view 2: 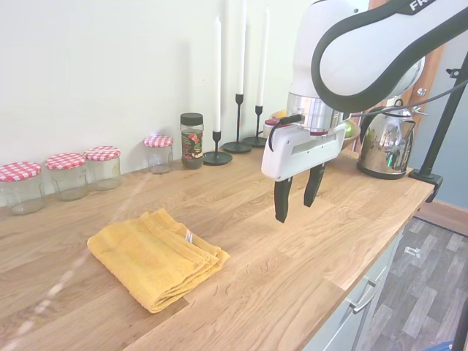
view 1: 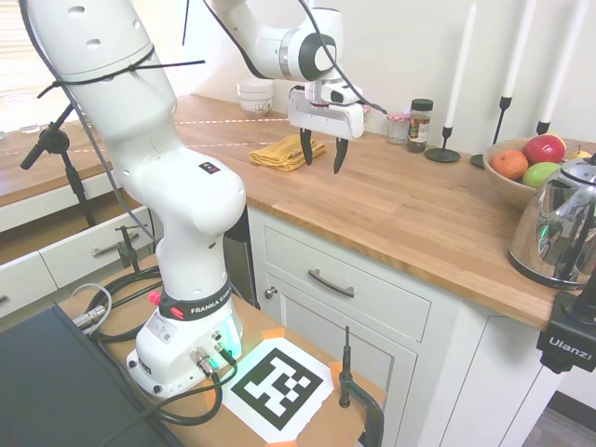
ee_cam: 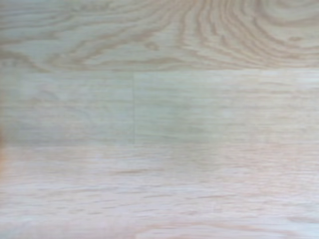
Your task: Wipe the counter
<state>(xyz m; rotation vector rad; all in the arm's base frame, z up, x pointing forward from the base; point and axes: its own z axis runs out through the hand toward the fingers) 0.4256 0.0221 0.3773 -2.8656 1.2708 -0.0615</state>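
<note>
Overhead, the empty tool [view 2: 297,197], fingers apart, hangs above the counter [view 2: 307,248]; wrist view blurred.

1. The whole wrist picture is filled by the counter [ee_cam: 159,119], seen from close by and slightly out of focus.
2. The wood is pale and warm-toned, laid in planks whose long seams run across the picture.
3. One seam crosses at roughly a quarter of the height, another below the middle.
4. A short joint cuts between those two seams, left of centre, where two plank ends meet.
5. The uppermost plank shows curved, arching grain rings; the lower planks show fine, nearly straight grain.
6. Nothing lies on the visible wood.
</note>
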